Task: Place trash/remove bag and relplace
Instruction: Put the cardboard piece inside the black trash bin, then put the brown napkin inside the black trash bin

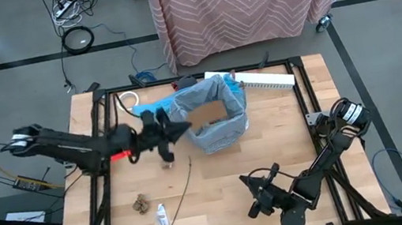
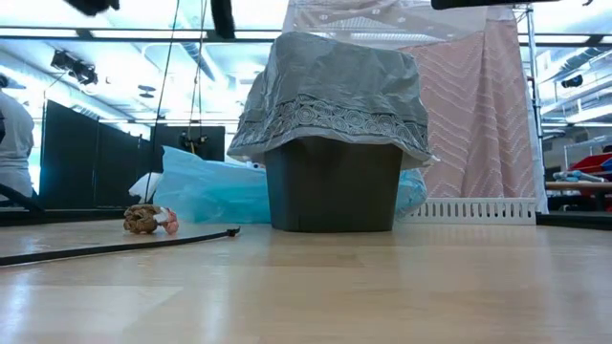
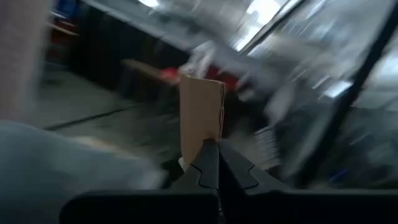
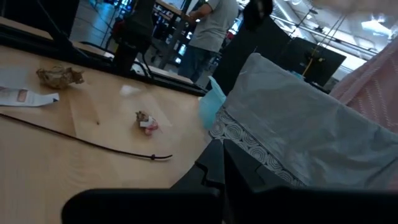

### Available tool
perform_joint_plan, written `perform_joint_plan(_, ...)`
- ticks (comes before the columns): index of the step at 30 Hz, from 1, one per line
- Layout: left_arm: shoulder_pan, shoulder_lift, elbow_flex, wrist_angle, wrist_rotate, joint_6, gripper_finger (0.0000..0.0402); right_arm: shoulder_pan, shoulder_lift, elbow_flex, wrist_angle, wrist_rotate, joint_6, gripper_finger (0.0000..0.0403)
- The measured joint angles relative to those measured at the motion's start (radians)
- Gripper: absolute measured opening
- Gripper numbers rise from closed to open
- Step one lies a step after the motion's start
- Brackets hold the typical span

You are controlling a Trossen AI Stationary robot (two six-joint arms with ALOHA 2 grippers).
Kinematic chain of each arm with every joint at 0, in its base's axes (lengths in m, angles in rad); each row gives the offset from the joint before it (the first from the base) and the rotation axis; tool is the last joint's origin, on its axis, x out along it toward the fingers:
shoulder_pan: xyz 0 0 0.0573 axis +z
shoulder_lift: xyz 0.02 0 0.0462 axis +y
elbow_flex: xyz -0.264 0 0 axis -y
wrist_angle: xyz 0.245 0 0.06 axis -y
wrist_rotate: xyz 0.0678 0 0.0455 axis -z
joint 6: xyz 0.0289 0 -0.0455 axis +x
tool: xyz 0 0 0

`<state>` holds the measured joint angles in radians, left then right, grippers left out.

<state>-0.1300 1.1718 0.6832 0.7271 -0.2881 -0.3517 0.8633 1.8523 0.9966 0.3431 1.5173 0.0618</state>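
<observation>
Above bag [image 1: 222, 117], tool-pinched cardboard square [image 1: 207, 114]

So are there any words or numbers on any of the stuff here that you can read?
None can be read.
small white tube: it has some marking, with a reddish patch in the right wrist view, too small and blurred to read.
grey bin liner: a band of swirls, just a pattern, no letters.
cardboard square: plain brown, no print showing.
</observation>
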Motion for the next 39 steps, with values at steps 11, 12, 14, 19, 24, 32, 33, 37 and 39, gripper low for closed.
perform_joint_plan(11,0.094,0.072,0.305,-0.676,-0.089,0.438,0.0015,-0.035,0.0,0.0,-0.01,-0.057,0.025,0.0)
perform_joint_plan(12,0.098,0.085,0.311,-0.696,-0.099,0.464,0.0019,-0.039,0.0,0.0,-0.011,-0.076,0.025,0.0)
perform_joint_plan(14,0.101,0.109,0.314,-0.718,-0.107,0.503,0.0028,-0.043,0.0,0.0,-0.011,-0.107,0.026,0.0)
perform_joint_plan(19,0.099,0.129,0.315,-0.757,-0.098,0.606,0.0067,-0.047,0.0,0.0,-0.019,-0.129,0.026,0.0)
perform_joint_plan(24,0.087,0.116,0.331,-0.867,-0.1,0.591,0.0117,-0.048,0.0,0.0,-0.08,-0.136,0.092,0.0)
perform_joint_plan(32,0.041,0.052,0.438,-1.408,-0.014,0.308,0.015,-0.051,0.0,0.0,-0.256,-0.21,0.324,0.0)
perform_joint_plan(33,0.035,0.042,0.416,-1.422,0.004,0.277,0.015,-0.053,0.0,0.0,-0.27,-0.214,0.346,0.0)
perform_joint_plan(37,-0.002,0.005,0.257,-1.402,0.016,0.178,0.0151,-0.056,0.0,0.0,-0.286,-0.225,0.389,0.0)
perform_joint_plan(39,-0.02,-0.009,0.16,-1.319,0.011,0.129,0.0151,-0.056,0.0,0.0,-0.287,-0.237,0.39,0.0)
